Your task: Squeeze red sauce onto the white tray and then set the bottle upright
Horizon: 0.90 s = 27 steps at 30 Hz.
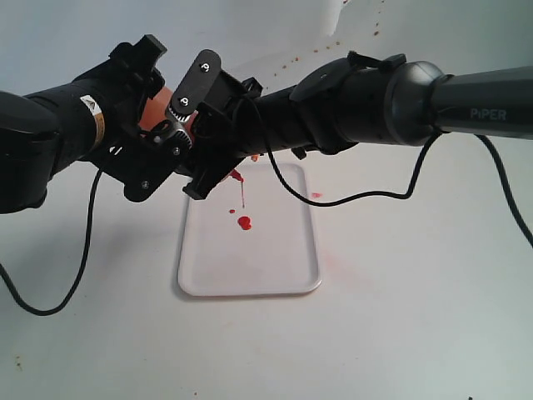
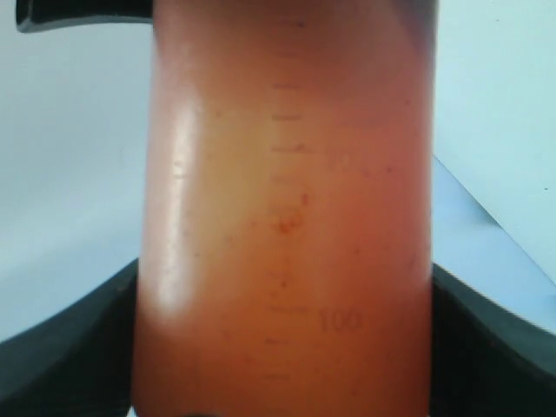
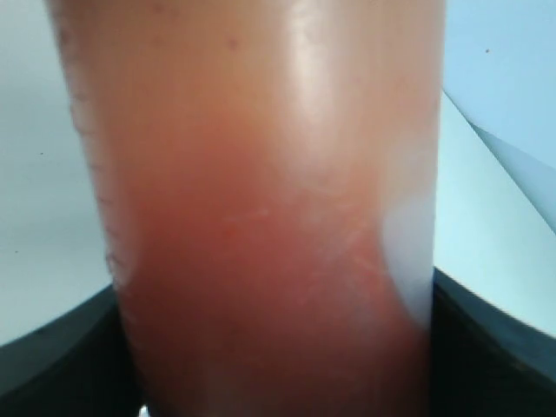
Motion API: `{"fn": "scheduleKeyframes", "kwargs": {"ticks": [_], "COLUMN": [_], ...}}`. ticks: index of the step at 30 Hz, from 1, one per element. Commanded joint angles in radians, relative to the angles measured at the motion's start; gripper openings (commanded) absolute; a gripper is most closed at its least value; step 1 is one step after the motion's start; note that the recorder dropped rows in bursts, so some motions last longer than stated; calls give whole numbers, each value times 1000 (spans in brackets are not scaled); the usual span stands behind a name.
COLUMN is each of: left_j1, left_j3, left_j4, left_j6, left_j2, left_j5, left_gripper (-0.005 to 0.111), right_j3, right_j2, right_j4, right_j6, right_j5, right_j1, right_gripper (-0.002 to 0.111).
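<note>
1. Bottle [image 2: 287, 217] is filling both wrist views; the left jaws and the right jaws are each gripping its body.
2. Its nozzle [image 1: 237, 177] is pointing down over the white tray [image 1: 283, 267], where red sauce [image 1: 244, 222] is lying in drops.
3. Squeezing gently, with the nozzle over the tray's middle, is probably working best.
4. The white desk [image 1: 400, 317] is showing a small red smear [image 1: 316, 195] beside the tray.

Orange-red, bright red, white and black.
The bottle [image 2: 287, 217] is translucent orange-red with pale glossy highlights, faint printed scale ticks, a "100" and tiny darker specks; the right wrist view shows a deeper red zone in it. The red sauce [image 1: 244, 222] sits as glossy bright red blobs on the white tray [image 1: 250, 271]. The counter [image 1: 400, 317] is off-white with a faint reddish smear. The left arm [image 1: 50, 133] is black, the right arm [image 1: 375, 100] dark grey with pale "PIPER" lettering.
</note>
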Motion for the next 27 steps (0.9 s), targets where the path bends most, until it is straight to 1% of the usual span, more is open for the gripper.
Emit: {"fn": "scheduleKeyframes", "kwargs": {"ticks": [1, 7, 8, 10, 11, 12, 16, 17, 27], "left_j1": [-4, -4, -4, -4, -4, -4, -4, -4, -4], "left_j3": [-5, -5, -5, -5, -5, -5, -5, -5, -5], "left_j4": [6, 6, 6, 6, 6, 6, 6, 6, 6], "left_j6": [-27, -27, -27, -27, -27, -27, -27, -27, -25], "left_j2": [-15, -15, -15, -15, -15, -15, -15, -15, -15], "left_j5": [26, 26, 26, 26, 26, 26, 26, 26, 29], "left_gripper": [0, 0, 0, 0, 0, 0, 0, 0, 0], "right_j3": [-2, -2, -2, -2, -2, -2, -2, -2, -2], "right_j2": [0, 0, 0, 0, 0, 0, 0, 0, -2], "right_j4": [8, 32, 32, 32, 32, 32, 28, 25, 20], "right_j6": [1, 1, 1, 1, 1, 1, 1, -3, 10], "right_j5": [-3, -11, -11, -11, -11, -14, -47, -49, -45], "right_j1": [-4, -4, -4, -4, -4, -4, -4, -4, -4], "right_gripper": [0, 0, 1, 10, 24, 35, 96, 105, 105]}}
